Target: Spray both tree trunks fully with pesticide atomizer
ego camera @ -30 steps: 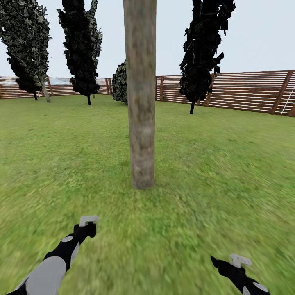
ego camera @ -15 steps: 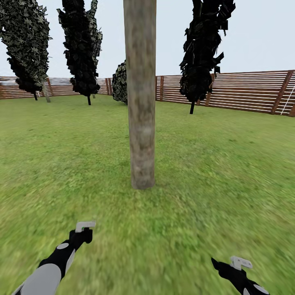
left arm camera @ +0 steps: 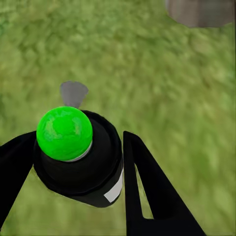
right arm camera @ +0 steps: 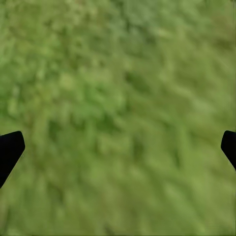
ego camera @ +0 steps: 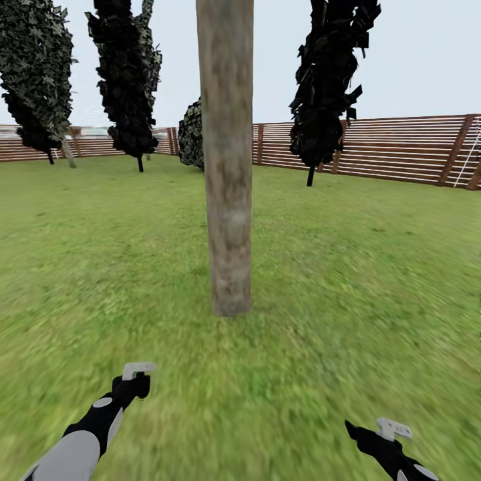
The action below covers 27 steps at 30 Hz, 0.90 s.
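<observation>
Trunk (ego camera: 227,167) nearer; atomizer (left arm camera: 78,157) in left tool (left arm camera: 73,182)

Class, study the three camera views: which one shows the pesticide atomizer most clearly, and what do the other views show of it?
The left wrist view: the pesticide atomizer sits close up between the left gripper fingers, a dark body with a green top. The head view has it tiny and indistinct at that gripper's tip. The right wrist view looks at grass.

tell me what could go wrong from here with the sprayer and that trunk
The left gripper jaws hold the pesticide atomizer low over the grass, short of the tree trunk; spray from here may fall short or wet only its base. The trunk rises past the head view's top, so high bark could stay uncovered. The far side is hidden.
</observation>
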Tool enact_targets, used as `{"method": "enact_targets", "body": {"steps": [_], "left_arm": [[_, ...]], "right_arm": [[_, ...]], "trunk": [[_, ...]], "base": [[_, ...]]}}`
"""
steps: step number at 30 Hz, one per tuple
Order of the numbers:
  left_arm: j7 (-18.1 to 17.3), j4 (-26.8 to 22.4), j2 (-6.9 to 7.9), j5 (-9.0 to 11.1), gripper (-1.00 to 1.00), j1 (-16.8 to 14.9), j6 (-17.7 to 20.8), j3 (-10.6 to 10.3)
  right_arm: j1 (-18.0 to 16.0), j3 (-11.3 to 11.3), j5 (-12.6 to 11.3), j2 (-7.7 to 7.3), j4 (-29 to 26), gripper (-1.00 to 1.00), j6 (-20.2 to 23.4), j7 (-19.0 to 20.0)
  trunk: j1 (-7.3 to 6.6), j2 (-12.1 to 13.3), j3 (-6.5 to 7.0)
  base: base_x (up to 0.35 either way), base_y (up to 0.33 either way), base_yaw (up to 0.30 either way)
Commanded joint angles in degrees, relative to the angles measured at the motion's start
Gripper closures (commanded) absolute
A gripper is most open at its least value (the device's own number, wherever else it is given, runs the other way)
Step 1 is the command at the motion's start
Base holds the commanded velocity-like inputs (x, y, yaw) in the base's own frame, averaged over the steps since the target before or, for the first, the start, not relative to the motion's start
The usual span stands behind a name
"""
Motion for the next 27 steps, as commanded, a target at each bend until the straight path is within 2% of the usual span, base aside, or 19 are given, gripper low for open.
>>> {"method": "enact_targets", "body": {"steps": [1, 7, 27], "left_arm": [[0.01, -0.01, 0.00, 0.03, 1.00, 0.00, 0.00, 0.00], [0.01, -0.01, 0.00, 0.03, 1.00, 0.00, 0.00, 0.01], [0.01, 0.00, -0.02, 0.03, 1.00, 0.00, 0.00, -0.05]], "right_arm": [[-0.01, -0.01, -0.02, 0.00, 0.00, -1.00, 0.00, 0.00], [0.00, -0.02, -0.02, 0.00, 0.00, -1.00, 0.00, 0.00], [-0.02, 0.07, -0.01, 0.00, 0.00, -1.00, -0.08, 0.09]], "trunk": [[0.00, 0.00, 0.00], [0.00, 0.00, 0.00], [0.00, 0.00, 0.00]], "base": [[0.297, 0.162, -0.235], [0.152, 0.191, -0.272], [0.017, 0.211, -0.275]]}}
